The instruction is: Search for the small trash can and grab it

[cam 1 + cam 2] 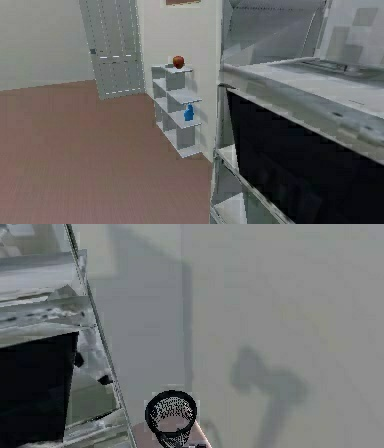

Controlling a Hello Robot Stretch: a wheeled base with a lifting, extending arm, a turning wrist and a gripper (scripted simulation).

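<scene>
A small dark mesh trash can (172, 417) with a round black rim stands on the floor at the bottom middle of the arm side view, close to a plain wall and just right of a metal shelving unit (60, 334).
The metal shelving unit (300, 120) with a large dark box takes up the forward view's right. A small white stepped shelf (178, 105) against the wall carries a red round thing (179, 62) and a blue bottle (188, 114). A white door (112, 45) stands behind. Reddish floor (80, 150) lies to the left.
</scene>
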